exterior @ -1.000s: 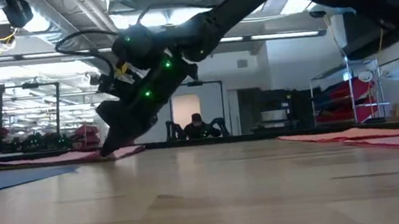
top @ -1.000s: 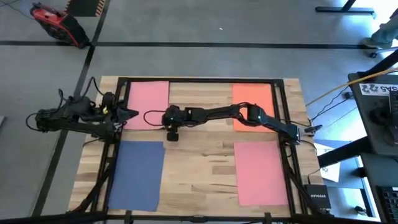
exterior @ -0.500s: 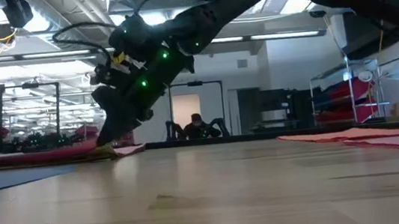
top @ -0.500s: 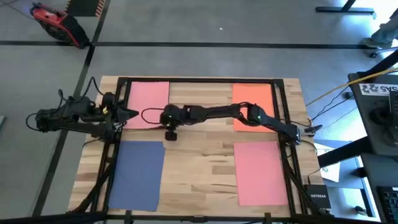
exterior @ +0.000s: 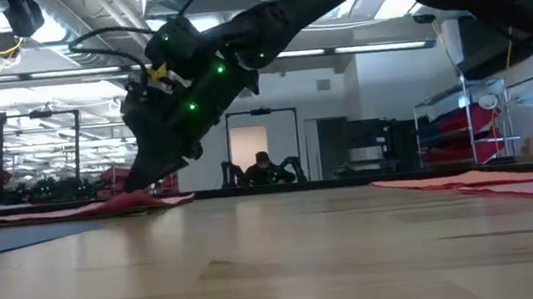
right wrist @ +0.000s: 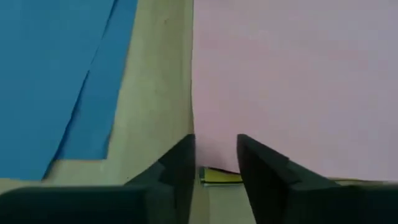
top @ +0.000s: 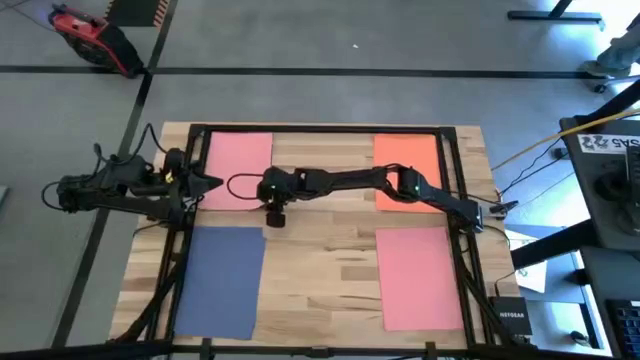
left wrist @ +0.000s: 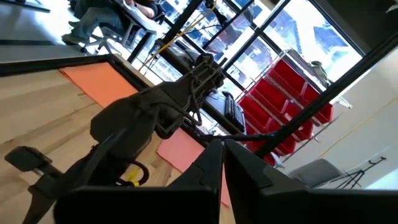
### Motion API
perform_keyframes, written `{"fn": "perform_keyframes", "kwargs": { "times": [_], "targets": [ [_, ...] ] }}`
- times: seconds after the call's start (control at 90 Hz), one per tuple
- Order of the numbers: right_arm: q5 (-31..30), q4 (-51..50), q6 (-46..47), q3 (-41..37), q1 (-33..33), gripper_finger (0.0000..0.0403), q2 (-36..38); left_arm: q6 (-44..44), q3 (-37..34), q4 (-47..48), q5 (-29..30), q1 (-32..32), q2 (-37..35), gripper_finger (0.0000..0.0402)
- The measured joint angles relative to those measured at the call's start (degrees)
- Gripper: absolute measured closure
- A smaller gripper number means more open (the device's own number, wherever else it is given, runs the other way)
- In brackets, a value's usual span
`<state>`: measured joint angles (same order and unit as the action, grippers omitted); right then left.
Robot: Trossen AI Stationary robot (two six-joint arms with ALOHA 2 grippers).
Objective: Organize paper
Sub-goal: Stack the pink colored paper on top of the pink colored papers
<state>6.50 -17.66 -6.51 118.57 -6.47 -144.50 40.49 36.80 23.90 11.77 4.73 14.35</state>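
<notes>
We see the right gripper [right wrist: 214, 163], fingers slightly parted, at the pink sheet's [right wrist: 292, 81] edge; the left gripper [left wrist: 222, 163], closed, waits beside it.

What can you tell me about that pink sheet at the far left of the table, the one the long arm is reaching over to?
The pink sheet is a thin, matte, rectangular piece of paper lying on the wooden table in its far left corner, behind the blue sheet. The right gripper is down at its near inner corner with its fingers a little apart, and in the right wrist view a sliver of yellow peeks out from under that edge. In the low view the edge there looks slightly raised rather than flat. The left gripper waits beside it.
</notes>
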Motion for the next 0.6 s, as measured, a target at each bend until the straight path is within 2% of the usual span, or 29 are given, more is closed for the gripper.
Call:
{"fn": "perform_keyframes", "kwargs": {
  "times": [0.167, 0.344, 0.6],
  "targets": [
    [-0.60, -0.37, -1.46, -1.42, -0.42, 0.0315, -0.01, 0.00, 0.00, 0.00, 0.00, 0.00, 0.00, 0.0402],
    [-1.52, 0.03, -2.27, -1.45, -1.12, 0.0393, -0.01, 0.00, 0.00, 0.00, -0.02, 0.00, 0.00, 0.0402],
    [-0.74, -5.85, -2.79, -1.28, -1.10, 0.0402, 1.72, -0.01, 0.00, -0.03, -0.02, 0.00, 0.00, 0.0402]
  ]
}}
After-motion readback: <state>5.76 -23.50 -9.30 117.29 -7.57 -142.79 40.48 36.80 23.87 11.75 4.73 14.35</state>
